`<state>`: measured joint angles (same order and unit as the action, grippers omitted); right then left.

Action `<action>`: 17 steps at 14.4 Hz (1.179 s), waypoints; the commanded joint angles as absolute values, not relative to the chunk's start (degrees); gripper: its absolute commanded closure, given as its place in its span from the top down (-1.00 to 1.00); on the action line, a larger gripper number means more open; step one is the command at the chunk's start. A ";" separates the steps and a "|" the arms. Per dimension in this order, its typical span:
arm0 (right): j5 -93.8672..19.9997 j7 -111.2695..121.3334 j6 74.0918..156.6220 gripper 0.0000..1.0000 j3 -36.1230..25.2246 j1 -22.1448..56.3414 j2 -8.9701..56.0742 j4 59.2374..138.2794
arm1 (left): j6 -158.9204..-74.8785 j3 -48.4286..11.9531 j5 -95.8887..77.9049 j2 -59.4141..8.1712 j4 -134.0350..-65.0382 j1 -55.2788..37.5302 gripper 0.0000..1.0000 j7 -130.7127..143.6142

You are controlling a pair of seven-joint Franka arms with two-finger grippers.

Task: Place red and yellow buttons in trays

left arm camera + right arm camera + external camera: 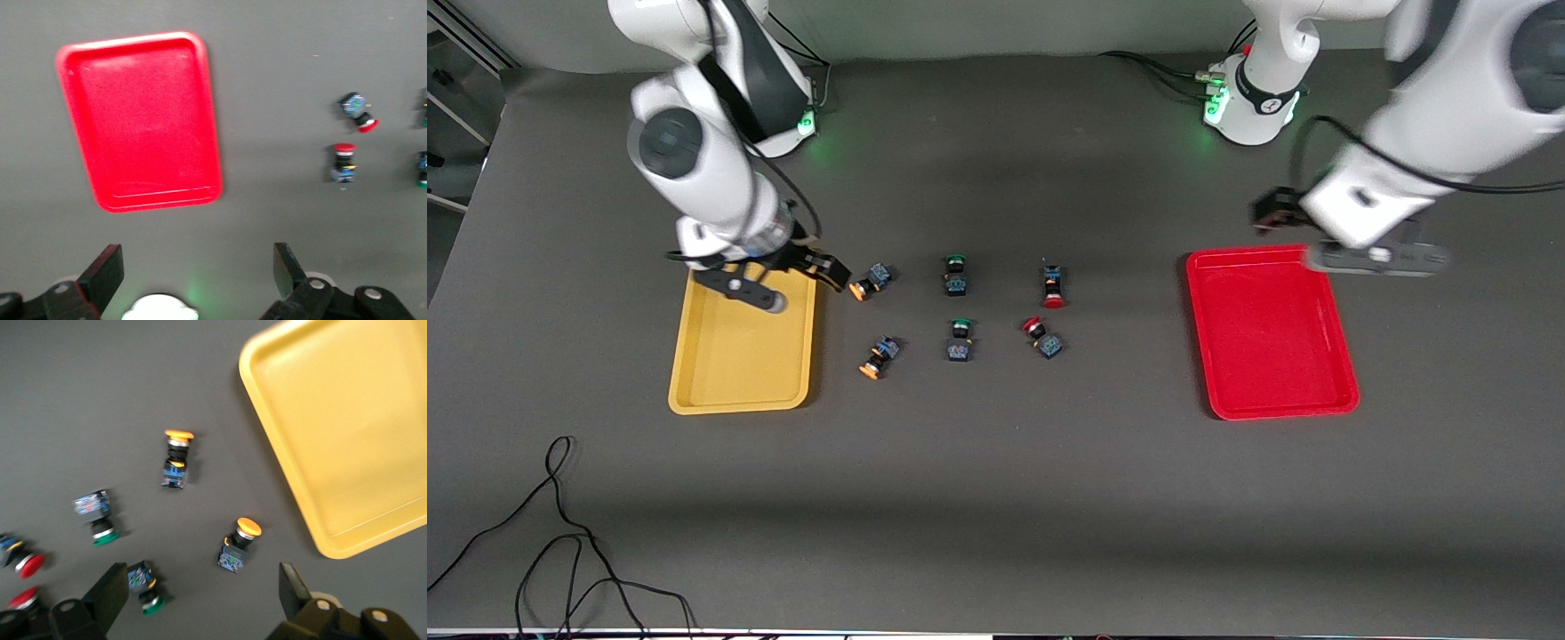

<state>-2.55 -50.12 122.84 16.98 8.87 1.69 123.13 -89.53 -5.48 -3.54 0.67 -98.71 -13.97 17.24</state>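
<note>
**Two trays bare, six switches between them**

Two white Franka arms reach over the dark grey table. The shallow red plastic tray lies toward the left arm's end, the shallow yellow plastic tray toward the right arm's end; neither holds a switch.

The left gripper hangs over the table at the red tray's edge farther from the front camera, fingers spread wide, nothing between them. The right gripper hangs over the yellow tray's corner farther from the camera, fingers likewise spread and holding nothing.

Between the trays lie six small push-button switches in three pairs. Two orange-yellow-capped ones lie nearest the yellow tray. Two green-capped ones sit in the middle. Two red-capped ones lie nearest the red tray, well apart from it.
</note>
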 commanded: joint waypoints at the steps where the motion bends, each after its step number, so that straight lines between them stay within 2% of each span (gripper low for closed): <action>1: -2.64 -54.91 131.99 1.00 16.88 9.40 4.90 130.33 | -92.80 -4.92 -3.96 -0.26 -98.97 -22.03 1.00 28.09; 6: -2.64 -62.84 145.35 1.00 16.87 11.95 16.07 134.29 | -98.78 -4.92 -3.96 -2.63 -98.96 -34.26 1.00 39.01; 10: -2.64 -65.99 146.69 1.00 16.87 12.30 19.68 134.65 | -102.46 -4.92 -3.87 -6.84 -99.58 -37.97 1.00 40.60; 13: -2.55 -67.59 146.69 1.00 16.79 13.62 20.39 134.91 | -110.89 -4.92 -3.78 -9.57 -104.57 -39.90 1.00 42.89; 15: -2.55 -67.59 146.69 0.91 16.79 13.62 20.39 135.35 | -118.61 -4.92 -3.17 -11.85 -109.23 -41.30 1.00 43.15; 17: -2.55 -67.59 146.51 0.67 16.79 13.62 20.39 135.35 | -123.99 -4.83 -2.82 -16.32 -111.00 -42.01 1.00 43.94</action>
<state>-2.55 -65.96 146.16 16.98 13.10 20.42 135.11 -119.13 -5.97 -3.65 -13.56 -108.65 -39.99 41.91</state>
